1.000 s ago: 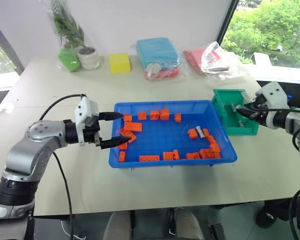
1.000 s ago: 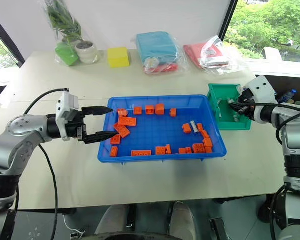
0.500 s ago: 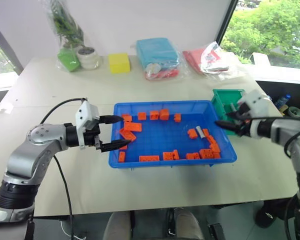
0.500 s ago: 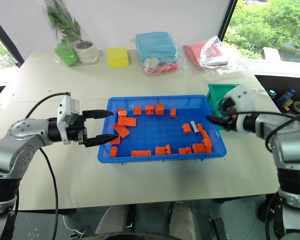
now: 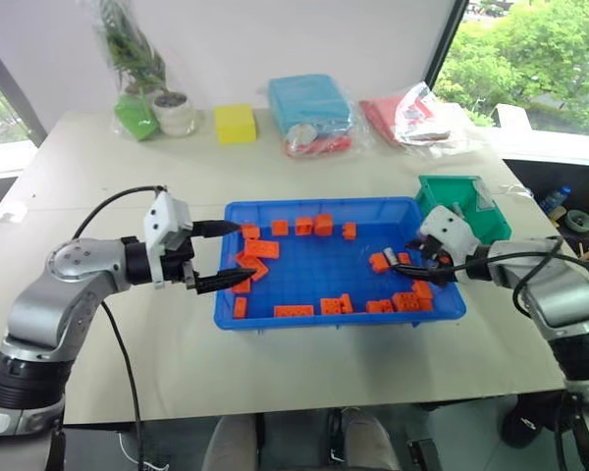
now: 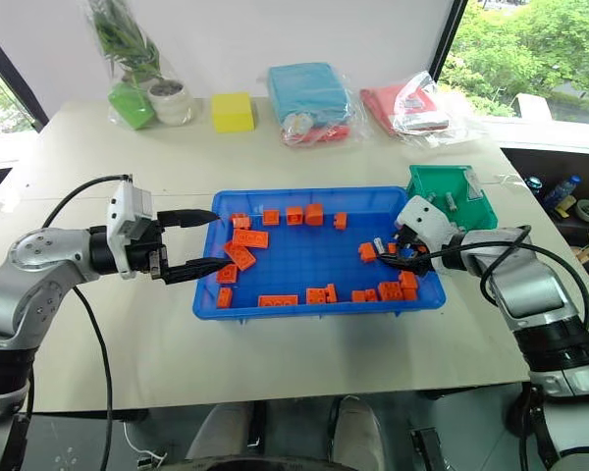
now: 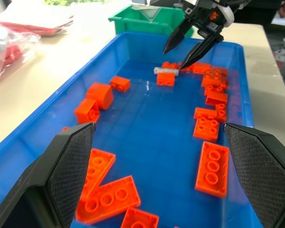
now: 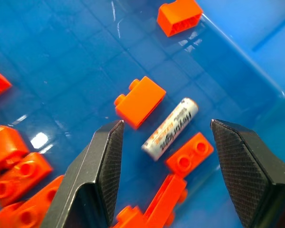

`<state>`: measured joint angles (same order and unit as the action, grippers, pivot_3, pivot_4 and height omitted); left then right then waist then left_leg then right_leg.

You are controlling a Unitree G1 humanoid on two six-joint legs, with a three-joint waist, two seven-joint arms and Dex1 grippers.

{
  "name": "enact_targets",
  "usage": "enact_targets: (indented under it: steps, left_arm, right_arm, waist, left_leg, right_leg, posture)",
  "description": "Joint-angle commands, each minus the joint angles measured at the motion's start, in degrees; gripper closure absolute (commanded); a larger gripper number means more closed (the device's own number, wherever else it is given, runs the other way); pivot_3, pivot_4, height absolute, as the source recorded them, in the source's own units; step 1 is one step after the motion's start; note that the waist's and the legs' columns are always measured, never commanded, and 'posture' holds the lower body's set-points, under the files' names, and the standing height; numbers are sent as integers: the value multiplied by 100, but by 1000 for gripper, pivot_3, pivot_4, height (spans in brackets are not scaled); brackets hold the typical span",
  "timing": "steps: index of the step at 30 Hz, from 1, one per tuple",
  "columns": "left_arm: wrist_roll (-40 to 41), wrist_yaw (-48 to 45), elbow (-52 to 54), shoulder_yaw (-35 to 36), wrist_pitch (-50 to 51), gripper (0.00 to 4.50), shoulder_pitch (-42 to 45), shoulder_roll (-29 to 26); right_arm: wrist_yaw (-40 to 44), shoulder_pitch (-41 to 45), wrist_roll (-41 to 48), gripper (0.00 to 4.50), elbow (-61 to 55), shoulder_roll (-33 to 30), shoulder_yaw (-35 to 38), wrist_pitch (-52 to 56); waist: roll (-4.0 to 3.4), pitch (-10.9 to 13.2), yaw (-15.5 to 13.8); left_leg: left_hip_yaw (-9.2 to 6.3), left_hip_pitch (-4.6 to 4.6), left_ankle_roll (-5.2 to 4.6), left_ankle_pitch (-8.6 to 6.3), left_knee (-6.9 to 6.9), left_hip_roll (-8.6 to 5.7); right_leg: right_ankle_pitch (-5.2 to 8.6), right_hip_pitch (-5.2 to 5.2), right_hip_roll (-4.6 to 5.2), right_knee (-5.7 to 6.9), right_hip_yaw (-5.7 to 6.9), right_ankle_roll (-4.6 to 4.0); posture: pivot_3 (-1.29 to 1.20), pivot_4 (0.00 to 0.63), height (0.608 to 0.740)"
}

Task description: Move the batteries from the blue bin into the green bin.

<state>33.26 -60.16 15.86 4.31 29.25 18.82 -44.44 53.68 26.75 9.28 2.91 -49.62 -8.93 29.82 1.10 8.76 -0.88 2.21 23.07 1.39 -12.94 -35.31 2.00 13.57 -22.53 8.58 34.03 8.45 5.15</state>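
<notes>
Pale desk (image 5: 128,186) beside a window with trees outside; wrapped packets and a small potted plant (image 5: 167,103) along its far edge, upper part of the frame. Blue bin (image 5: 319,312) sits mid-frame, scattered with orange bricks (image 5: 260,248). Green bin (image 5: 461,196) just beside its right end, right of centre. One battery (image 8: 171,129) lies flat on the blue floor near the bin's right end, wedged loosely between an orange brick on one side and a two-stud brick on the other, close to the bin wall. Right gripper (image 6: 401,253) hangs just above it, fingers (image 8: 102,156) spread and holding nothing, the battery showing between them in the wrist view. Left gripper (image 5: 226,257) sits at the bin's left rim, fingers spread, empty, well apart from the battery. Judgement: the step is the pick. The fingers should straddle the battery across its width, not its length, so a small wrist turn may help. Bricks crowd both flanks; descending off-centre risks pinching a brick along with it or rolling the cylinder away. Come down straight, close slowly, lift clear of the rim before swinging right to the green bin
</notes>
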Motion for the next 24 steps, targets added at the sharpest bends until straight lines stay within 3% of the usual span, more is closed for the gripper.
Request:
enact_targets:
  steps: [1,7,15,20,24]
  left_arm:
    - [82,-4,87,198,-51,0,140,-55]
    - [79,43,100,227,-42,0,165,-45]
    - [75,99,154,276,-34,0,98,-36]
    - [74,135,186,288,-36,0,70,-29]
    - [76,137,224,310,-62,0,-11,-38]
  right_arm:
    - [148,349,-496,1548,618,23,-270,-726]
    - [476,761,-814,1548,1170,183,-537,-1262]
    - [894,968,-1063,1548,1097,320,-749,-998]
    - [594,1059,-1031,1548,392,649,-582,-28]
    - [716,952,-1058,1548,-393,358,-486,365]
  waist:
    - [4,-2,7]
    - [9,-5,9]
    - [11,-6,16]
    - [5,-3,16]
    - [-4,3,-4]
  left_leg:
    - [0,-1,0,0,-1,0]
    - [-1,-7,0,0,-2,0]
    - [-1,-11,1,0,-1,1]
    - [-1,-11,1,0,0,2]
    - [-1,-2,1,1,0,0]
  right_leg:
    - [0,1,0,-1,0,0]
    - [-4,6,0,2,0,6]
    - [-9,15,-1,6,0,14]
    - [-9,13,-1,9,0,14]
    - [-14,7,0,10,0,10]
  posture:
    - [0,150,704]
    - [0,150,704]
    - [0,150,704]
    - [0,150,704]
    - [0,150,704]
